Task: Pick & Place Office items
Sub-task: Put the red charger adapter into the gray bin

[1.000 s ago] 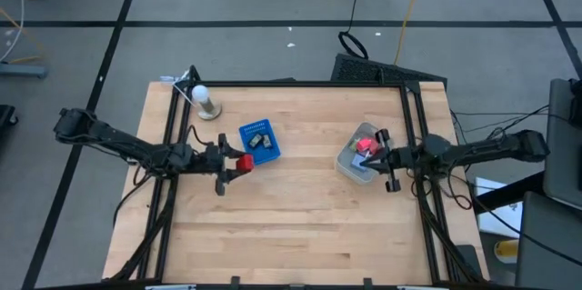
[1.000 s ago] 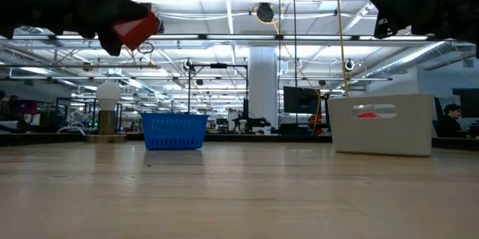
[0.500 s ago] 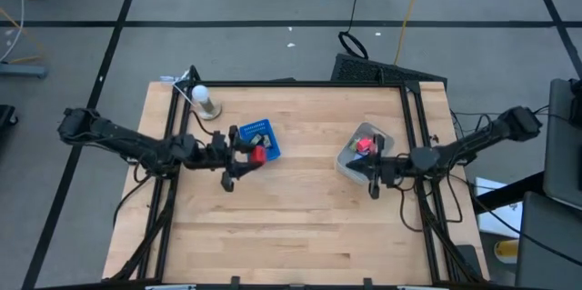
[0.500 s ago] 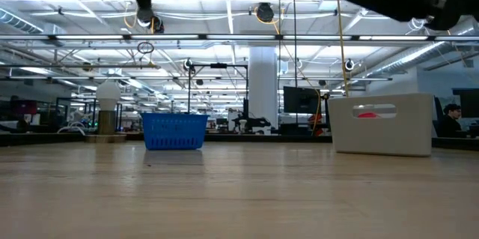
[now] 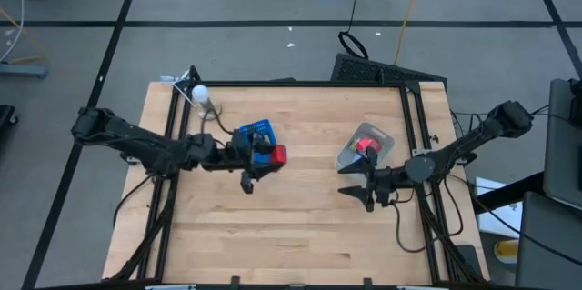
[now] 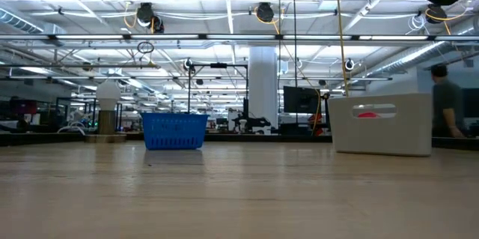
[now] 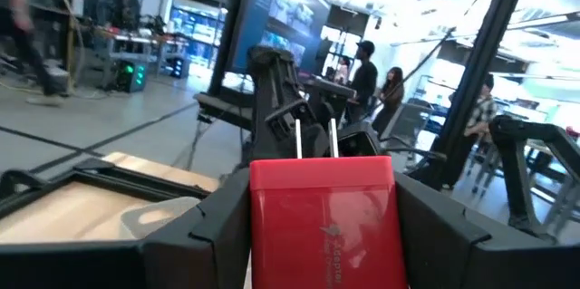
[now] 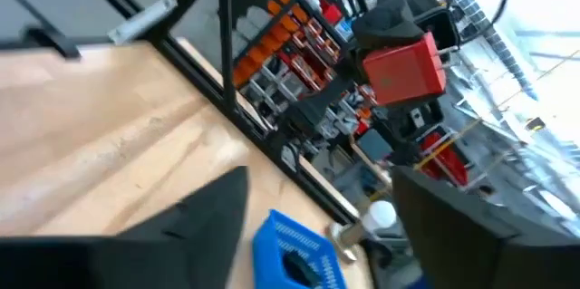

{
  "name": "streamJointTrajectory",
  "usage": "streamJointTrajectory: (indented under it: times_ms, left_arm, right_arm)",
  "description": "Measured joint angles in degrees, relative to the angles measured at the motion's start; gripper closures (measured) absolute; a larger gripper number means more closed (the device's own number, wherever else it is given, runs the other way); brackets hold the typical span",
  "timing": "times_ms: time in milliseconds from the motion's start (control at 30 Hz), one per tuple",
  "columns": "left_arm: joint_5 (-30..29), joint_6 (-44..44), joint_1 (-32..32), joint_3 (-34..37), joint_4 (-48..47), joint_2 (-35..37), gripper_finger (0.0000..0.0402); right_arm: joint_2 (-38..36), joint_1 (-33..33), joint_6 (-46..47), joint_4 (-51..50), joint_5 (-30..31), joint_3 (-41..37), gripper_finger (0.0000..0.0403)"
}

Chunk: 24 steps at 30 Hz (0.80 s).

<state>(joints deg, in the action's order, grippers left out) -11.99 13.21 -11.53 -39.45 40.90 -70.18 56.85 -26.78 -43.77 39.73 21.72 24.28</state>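
Note:
A red block with two metal prongs point(image 7: 323, 218) sits between the fingers of my left gripper point(image 5: 269, 156), high above the table just right of the blue basket point(image 5: 255, 135). The basket stands on the table at the middle left point(image 6: 174, 131) and holds small dark items. My right gripper point(image 5: 356, 186) hangs open and empty over bare wood, near and left of the grey bin point(image 5: 363, 147). A red item point(image 5: 368, 145) lies in the bin. The right wrist view looks across at the red block point(image 8: 404, 72) and the basket point(image 8: 295, 256). My left gripper pinches the red block by its two opposite side faces point(image 7: 256, 226), one finger on each side. The fingers lie level and point toward the table's right edge. The block is lifted clear of the table, its prongs point(image 7: 314, 139) pointing up.
A white bulb on a small stand point(image 5: 202, 97) is at the far left corner of the table. Black frame rails point(image 5: 411, 117) run along both sides. Bare wood point(image 5: 300, 226) fills the near half. People move in the room beyond the table.
My left gripper has risen and gone toward the table's right edge with the red block, past the blue basket. My right gripper has drawn away from the grey bin toward the near edge and a little left, and its fingers have opened.

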Motion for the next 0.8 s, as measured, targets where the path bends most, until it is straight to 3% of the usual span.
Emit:
streamJointTrajectory:
  times_ms: [167, 300, 433, 800]
  left_arm:
    - [4.3, 0.9, 0.0, -4.7, 3.0, -6.3, 0.0190]
    - [4.2, 1.0, 0.0, -7.6, 8.1, -9.7, 0.0190]
    - [1.3, 1.0, 0.0, -9.6, 10.9, -12.0, 0.0190]
    - [0.1, 3.3, 0.0, -13.6, 16.5, -16.9, 0.0190]
  right_arm:
    - [5.3, -1.9, -8.0, 2.2, 6.8, 4.2, 0.0059]
    - [9.1, -2.7, -18.5, 14.1, 13.6, 6.0, 0.0014]
    - [11.3, -2.7, -25.5, 25.4, 10.6, 6.1, 0.0007]
    - [15.5, 0.3, -27.8, 30.9, 3.8, 6.2, 0.0013]
